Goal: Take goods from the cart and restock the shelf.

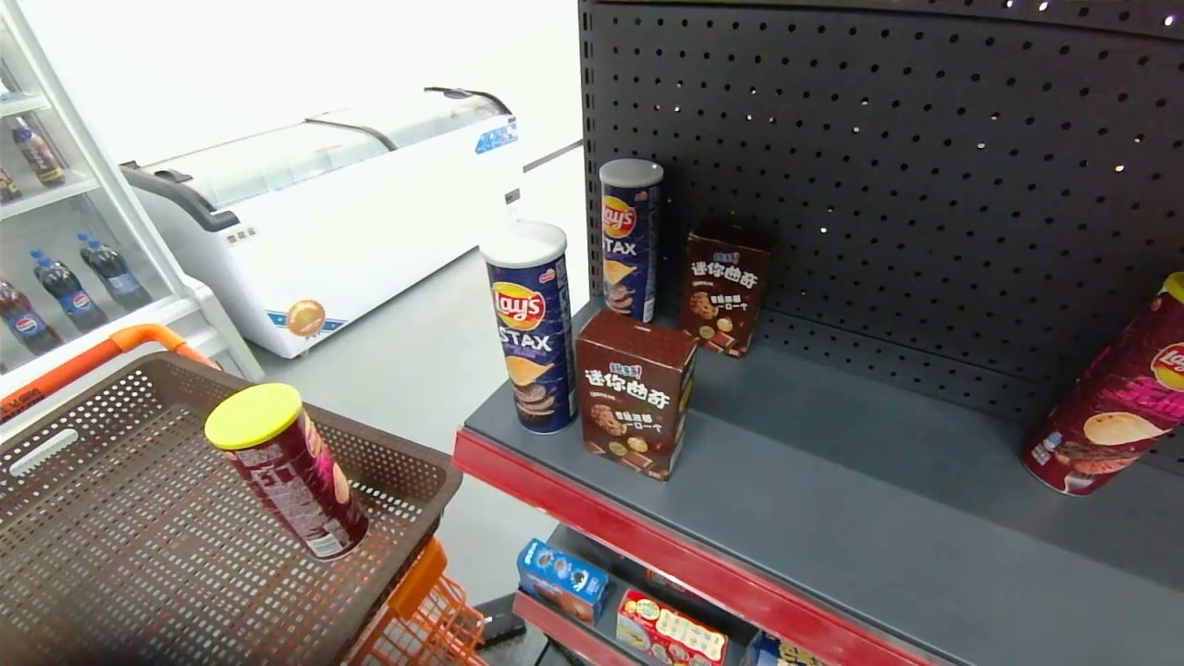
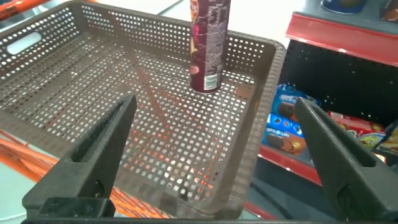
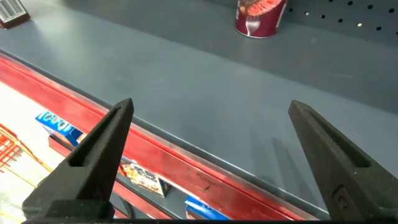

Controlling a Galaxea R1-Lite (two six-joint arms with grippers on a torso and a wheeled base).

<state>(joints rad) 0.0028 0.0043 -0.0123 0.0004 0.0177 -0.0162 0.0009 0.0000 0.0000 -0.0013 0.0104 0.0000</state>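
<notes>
1. my left pincer (image 2: 214, 107) is hanging wide open over the brown basket (image 2: 267, 46), its two fingers spread well apart and gripping nothing.
2. a maroon can (image 2: 208, 46) with a yellow lid is standing upright on the basket floor, beyond my left fingers and close to the basket's far wall, with nothing touching it.
3. in the head view that can is sitting at about 8 o'clock, near the basket corner that is lying closest to the shelf (image 1: 832, 499).
4. my right pincer (image 3: 211, 107) is hanging open above the front part of the grey shelf, near its red front edge (image 3: 186, 149), and is gripping nothing.
5. a second maroon can (image 1: 1110, 407) is standing on the shelf at about 3 o'clock in the head view, close to the pegboard back wall (image 1: 879, 166) and well apart from my right pincer.
6. at the shelf's left end a front blue can (image 1: 529, 324) is standing near the edge, with a front brown box (image 1: 636, 393) just beside it on its 3 o'clock side.
7. behind them a rear blue can (image 1: 631, 236) is standing by the pegboard, with a rear brown box (image 1: 724, 289) just beside it, again at its 3 o'clock.
8. at 6 o'clock in the head view, a blue packet (image 1: 562, 578) and a colourful pack (image 1: 668, 631) are lying on the lower shelf.
9. the orange cart handle (image 1: 139, 338) is showing at 9 o'clock, and a chest freezer (image 1: 351, 203) is standing at about 11 o'clock.
</notes>
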